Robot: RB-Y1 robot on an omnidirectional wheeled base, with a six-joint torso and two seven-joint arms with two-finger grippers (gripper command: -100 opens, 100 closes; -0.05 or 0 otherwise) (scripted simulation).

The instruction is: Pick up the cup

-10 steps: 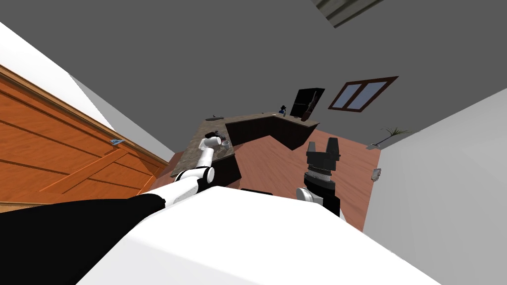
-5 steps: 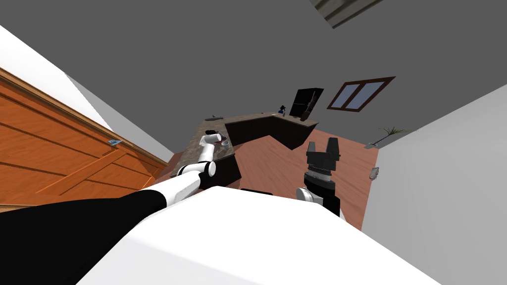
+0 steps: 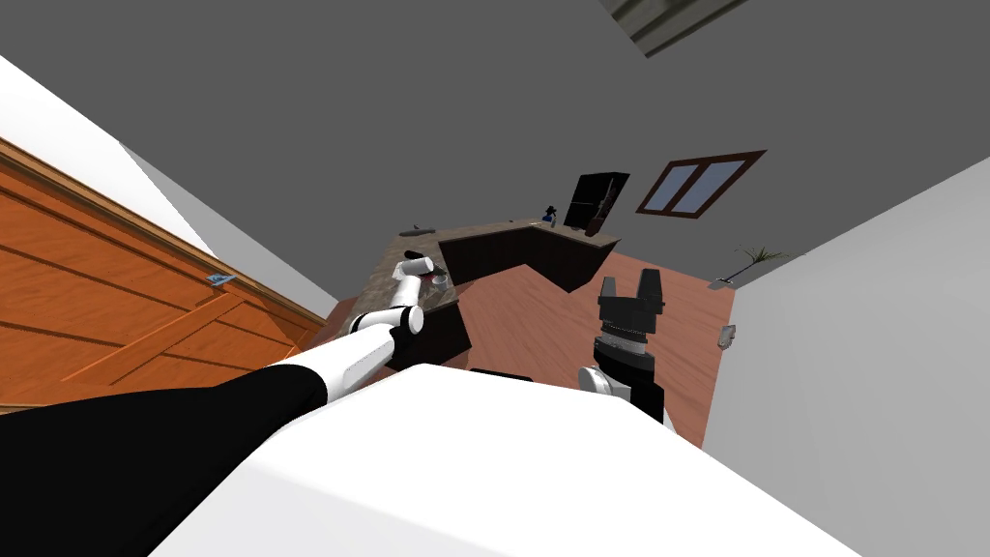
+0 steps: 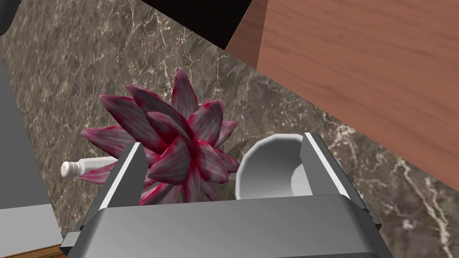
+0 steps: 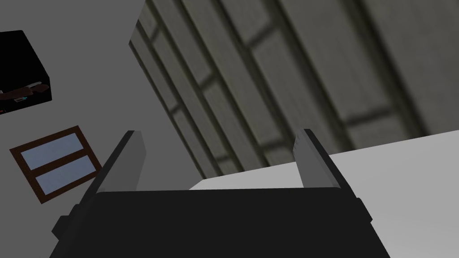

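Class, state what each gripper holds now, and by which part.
Nothing is held. The left gripper is open, with the white cup and a red plant between its fingers. The right gripper is open.

No text, label, brand, number or sign can be read anywhere in these views.
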